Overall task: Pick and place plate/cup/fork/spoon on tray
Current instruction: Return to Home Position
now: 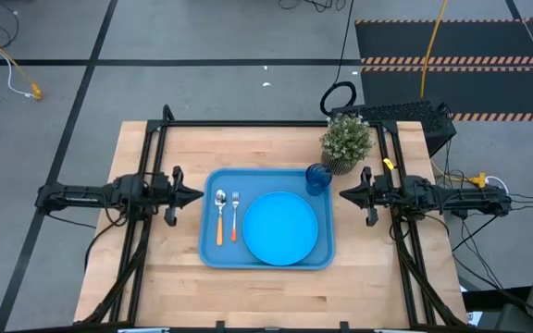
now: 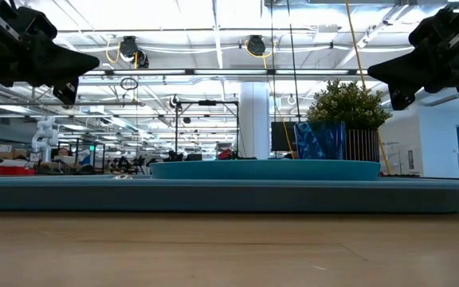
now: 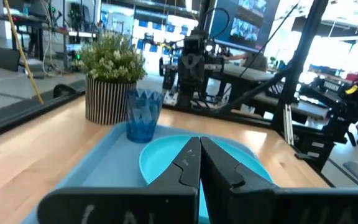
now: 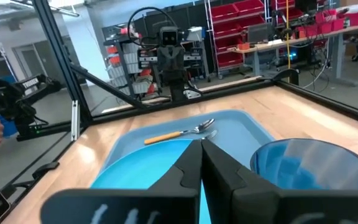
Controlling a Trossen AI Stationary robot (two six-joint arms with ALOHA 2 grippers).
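I see the tray (image 1: 209, 254) lying mid-counter (image 1: 276, 291) with all four pieces inside it. The plate (image 1: 280, 228) fills the tray's half toward the right arm (image 1: 415, 196). The cup (image 1: 317, 178) stands upright in the tray's corner nearest the potted plant (image 1: 346, 141), just beside the plate. The spoon (image 1: 220, 217) and fork (image 1: 234, 215) lie side by side along the tray's side toward the left arm (image 1: 128, 196), spoon outermost. The plant sits just outside that cup corner. Each arm hovers off its own short edge of the tray, raised above the counter, jaws clenched on nothing and pointing inward.
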